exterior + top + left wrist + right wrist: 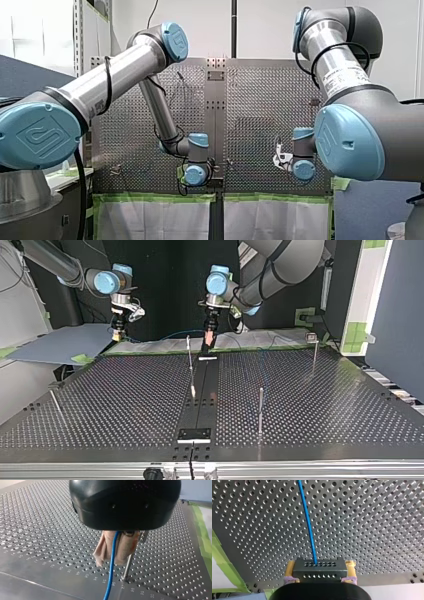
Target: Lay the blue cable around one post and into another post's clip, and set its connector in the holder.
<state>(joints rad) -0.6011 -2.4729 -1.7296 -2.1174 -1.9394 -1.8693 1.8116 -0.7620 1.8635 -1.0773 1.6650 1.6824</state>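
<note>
While my left gripper [115,551] pinches the one blue cable [111,562] between its beige pads, my right gripper [320,572] squeezes the one metal connector [319,565]. The cable stretches left to right between the two grippers, along the far edge of the table [125,390] in the top view, beyond three posts [260,410].

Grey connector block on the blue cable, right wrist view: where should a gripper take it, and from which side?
Take the grey rectangular connector block by its two short end faces, coming from the back, opposite where the blue cable leaves. The ends look flat and parallel, and the cable runs free ahead. My right gripper holds it so, yellow pads on each end.
</note>
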